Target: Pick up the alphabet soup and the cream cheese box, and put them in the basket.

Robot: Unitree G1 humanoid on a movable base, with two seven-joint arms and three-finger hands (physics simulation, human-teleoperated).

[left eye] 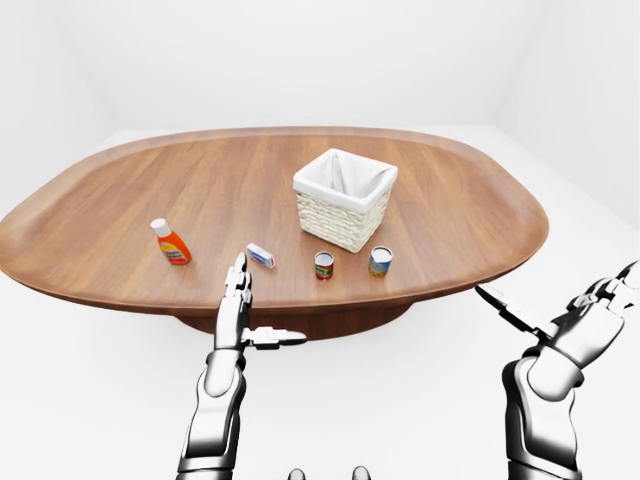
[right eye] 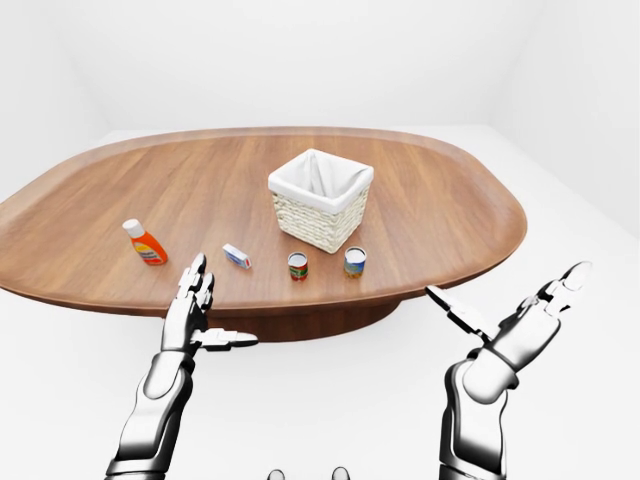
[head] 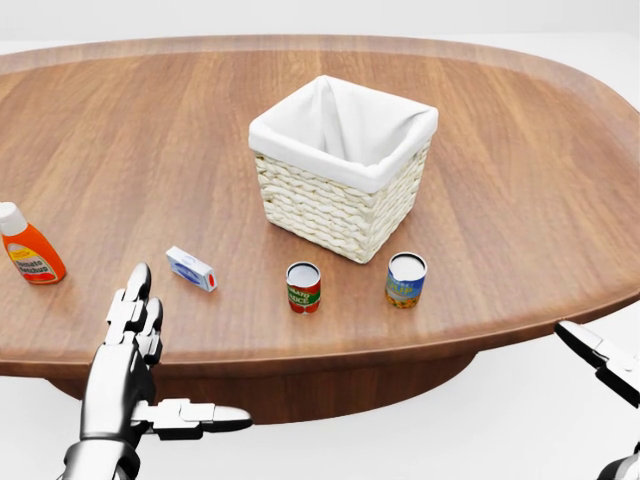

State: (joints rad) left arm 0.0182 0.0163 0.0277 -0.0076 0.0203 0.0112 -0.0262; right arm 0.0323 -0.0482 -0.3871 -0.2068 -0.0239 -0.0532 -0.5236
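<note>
Tabletop (head: 520, 180): cream cheese box (head: 190, 267) near-left, alphabet soup (head: 405, 278) near-right, basket (head: 340, 165) just beyond; left hand (head: 135, 330) and right hand (right eye: 520, 320) spread open, empty, seemingly poised for reaching.

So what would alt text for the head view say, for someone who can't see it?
A wicker basket with white lining stands on a wooden table; below it in view are two cans, a small box and an orange bottle. The left hand hovers open at the table's near edge.

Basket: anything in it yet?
Apparently empty: the basket shows only white liner inside, though its floor is hidden. Both cans and the small box stand outside it.
</note>
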